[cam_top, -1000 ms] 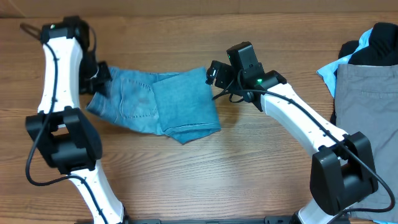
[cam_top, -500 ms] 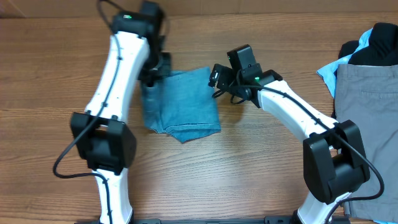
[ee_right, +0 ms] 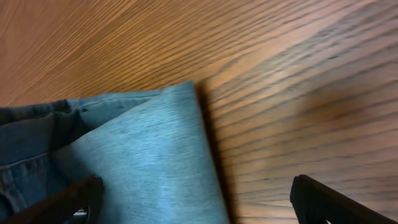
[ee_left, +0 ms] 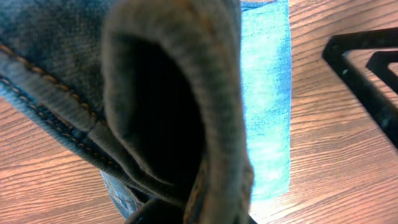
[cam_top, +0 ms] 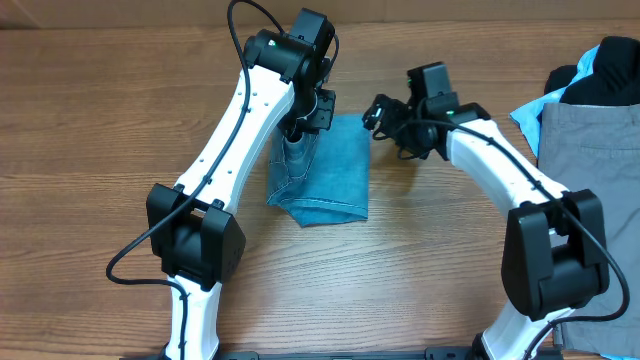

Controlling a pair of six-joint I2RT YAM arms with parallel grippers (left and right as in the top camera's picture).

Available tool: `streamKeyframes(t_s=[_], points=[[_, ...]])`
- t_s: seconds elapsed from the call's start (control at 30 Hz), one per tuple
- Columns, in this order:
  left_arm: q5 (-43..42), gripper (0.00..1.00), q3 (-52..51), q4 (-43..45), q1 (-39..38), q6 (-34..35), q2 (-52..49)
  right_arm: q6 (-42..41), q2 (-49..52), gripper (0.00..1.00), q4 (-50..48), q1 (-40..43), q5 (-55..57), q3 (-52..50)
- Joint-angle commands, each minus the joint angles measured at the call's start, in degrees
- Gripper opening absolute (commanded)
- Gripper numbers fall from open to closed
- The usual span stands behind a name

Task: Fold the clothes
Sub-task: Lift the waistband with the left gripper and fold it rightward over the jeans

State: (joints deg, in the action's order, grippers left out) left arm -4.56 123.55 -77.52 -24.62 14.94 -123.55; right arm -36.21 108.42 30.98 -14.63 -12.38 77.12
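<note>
Jeans, one pair, left end effector clamping them, three garments aside

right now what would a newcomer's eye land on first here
The light-blue jeans, folded small at the middle of the table, with the left tool pinching up one edge so denim fills its wrist view. The right tool hangs open by their top right corner. At the right edge lie grey trousers.
</note>
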Motion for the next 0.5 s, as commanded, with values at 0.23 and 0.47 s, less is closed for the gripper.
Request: streamKeyframes(t_s=[0.23, 0.47], points=[[-8.94, 0.18, 1.29, 2.89, -2.14, 0.94, -2.27, 4.57, 0.24, 1.0, 0.15, 1.92, -7.3, -0.24], [-9.05, 0.2, 1.09, 4.9, -5.81, 0.98, -4.39, 7.8, -1.29, 1.0, 4.0, 8.04, -12.44, -0.11]])
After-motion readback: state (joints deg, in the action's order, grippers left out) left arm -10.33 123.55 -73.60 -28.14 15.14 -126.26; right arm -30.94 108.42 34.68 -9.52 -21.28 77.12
